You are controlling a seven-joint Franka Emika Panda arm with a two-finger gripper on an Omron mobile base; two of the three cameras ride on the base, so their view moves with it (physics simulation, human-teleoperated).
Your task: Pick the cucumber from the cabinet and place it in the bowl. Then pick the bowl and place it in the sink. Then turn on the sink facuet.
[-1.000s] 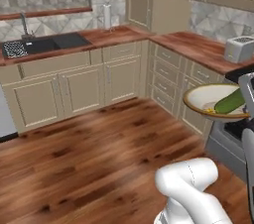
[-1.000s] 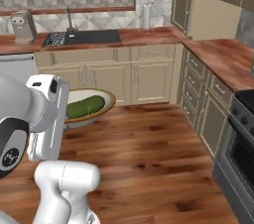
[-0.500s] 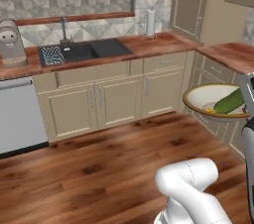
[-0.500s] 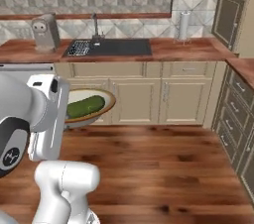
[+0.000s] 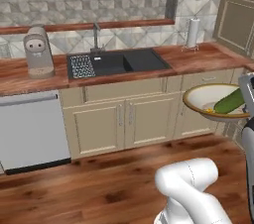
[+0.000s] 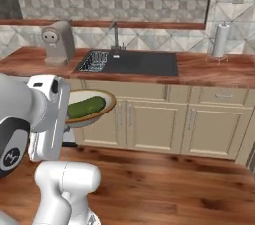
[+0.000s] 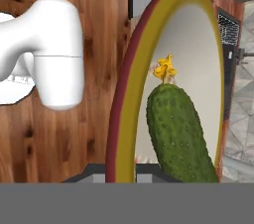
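**Ana:** Since a second ago the base has swung round, so the whole scene has slid: the sink [image 5: 121,62] sat far off at ten o'clock in the left base view and now lies near twelve, straight ahead. The things themselves haven't moved.

**Ben:** And the claw?

**Ana:** Clamped right down on the rim of the bowl [image 5: 213,98], which hangs in the air at three o'clock in that view, well apart from the counter [image 5: 198,57].

**Ben:** What's in it?

**Ana:** The cucumber [image 6: 85,106], lying on its side against the bowl's inner wall; the hand view shows it [image 7: 181,136] touching the cream inside, its yellow tip toward the centre.

**Ben:** So how should the carry go?

**Ana:** I'd keep the bowl level, since a tilt could roll the cucumber over the shallow rim. Come in above the counter edge, clear of the sink facuet [image 6: 115,34] at twelve o'clock behind the basin, then lower into the sink's open middle part. Its left part holds a mesh rack [image 5: 81,65].
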